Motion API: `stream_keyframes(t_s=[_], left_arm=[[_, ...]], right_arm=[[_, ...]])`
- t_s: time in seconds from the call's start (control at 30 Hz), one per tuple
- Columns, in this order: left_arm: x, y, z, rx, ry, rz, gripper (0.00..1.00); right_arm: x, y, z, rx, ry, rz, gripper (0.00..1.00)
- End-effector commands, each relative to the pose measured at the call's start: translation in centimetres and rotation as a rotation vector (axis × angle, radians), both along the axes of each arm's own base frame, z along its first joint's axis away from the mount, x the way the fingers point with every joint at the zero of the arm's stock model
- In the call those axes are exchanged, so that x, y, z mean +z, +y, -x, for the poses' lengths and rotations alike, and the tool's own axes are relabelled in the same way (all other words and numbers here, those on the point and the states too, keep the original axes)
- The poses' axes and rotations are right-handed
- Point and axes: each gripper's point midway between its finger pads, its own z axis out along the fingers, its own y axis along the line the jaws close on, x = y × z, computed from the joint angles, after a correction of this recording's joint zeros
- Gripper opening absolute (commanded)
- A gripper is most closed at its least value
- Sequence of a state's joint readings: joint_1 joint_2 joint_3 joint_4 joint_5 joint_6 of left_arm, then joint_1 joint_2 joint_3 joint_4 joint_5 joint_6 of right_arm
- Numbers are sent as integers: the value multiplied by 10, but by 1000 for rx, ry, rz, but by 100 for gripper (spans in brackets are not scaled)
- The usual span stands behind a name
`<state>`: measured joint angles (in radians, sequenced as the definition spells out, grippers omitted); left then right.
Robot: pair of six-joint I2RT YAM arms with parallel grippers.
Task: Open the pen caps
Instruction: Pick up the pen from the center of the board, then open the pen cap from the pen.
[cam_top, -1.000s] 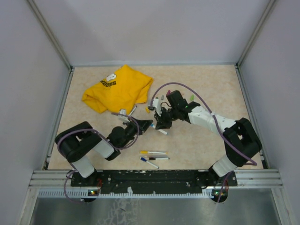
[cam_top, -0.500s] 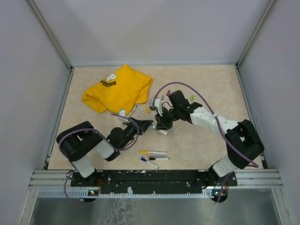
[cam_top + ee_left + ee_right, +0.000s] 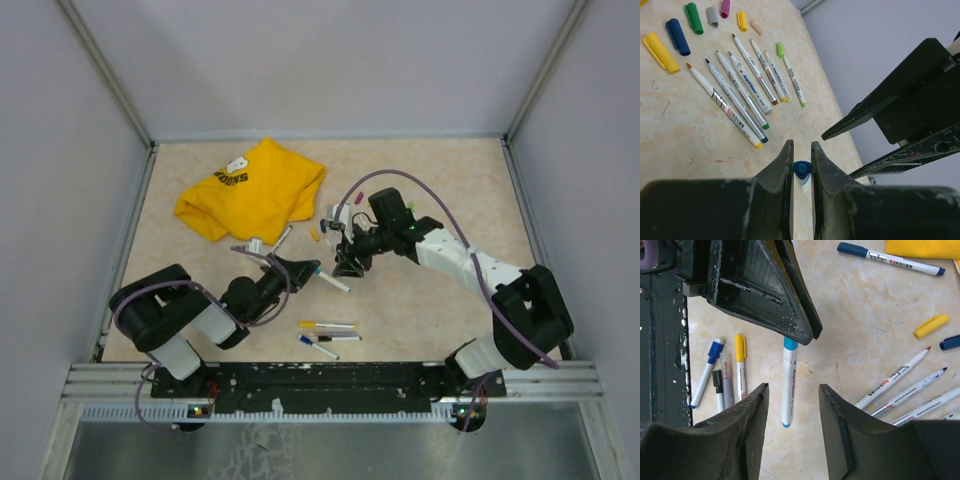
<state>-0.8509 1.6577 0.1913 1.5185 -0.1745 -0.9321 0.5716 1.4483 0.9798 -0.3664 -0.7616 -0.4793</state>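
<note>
My left gripper [image 3: 801,147] is shut on a white pen [image 3: 788,385] at its blue end [image 3: 801,169], holding it above the table. The barrel points toward my right gripper [image 3: 793,386], which is open, one finger on each side of the barrel without touching it. From above, the two grippers meet at mid-table around this pen [image 3: 333,282]. Several loose pen caps [image 3: 678,36] in yellow, blue, green, grey and pink lie beside a row of uncapped pens [image 3: 740,95]. Four pens [image 3: 740,365] lie apart.
A crumpled yellow T-shirt [image 3: 252,188] lies at the back left of the table. Another capped pen [image 3: 890,259] rests near its edge. The four pens [image 3: 328,338] lie near the front rail [image 3: 330,378]. Grey walls enclose the table.
My right gripper has opened and let go of the pen barrel, rising slightly. The left gripper still grips the pen and has shifted slightly.
</note>
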Motion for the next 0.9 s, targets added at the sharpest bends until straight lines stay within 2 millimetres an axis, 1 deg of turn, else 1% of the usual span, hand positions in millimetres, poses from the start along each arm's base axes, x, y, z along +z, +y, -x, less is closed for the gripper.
stream_keyframes(t_s=[0.0, 0.17, 0.27, 0.43, 0.53, 0.73, 0.87], left_arm=[[46, 7, 6, -3, -142, 100, 0], [49, 10, 11, -13, -164, 89, 0], [53, 8, 14, -34, -185, 85, 0], [59, 4, 16, -56, -209, 89, 0], [62, 2, 16, -62, -216, 92, 0], [71, -2, 14, -67, -233, 112, 0], [77, -3, 15, -73, -243, 126, 0]], right_arm=[[23, 3, 6, 55, -50, -68, 47], [27, 3, 10, 74, -47, -81, 53], [23, 4, 12, 85, -29, -84, 57], [16, 7, 14, 87, 11, -83, 60], [9, 9, 14, 78, 26, -68, 60], [-11, 19, 16, 68, 44, -6, 54], [-18, 22, 17, 65, 47, 17, 50]])
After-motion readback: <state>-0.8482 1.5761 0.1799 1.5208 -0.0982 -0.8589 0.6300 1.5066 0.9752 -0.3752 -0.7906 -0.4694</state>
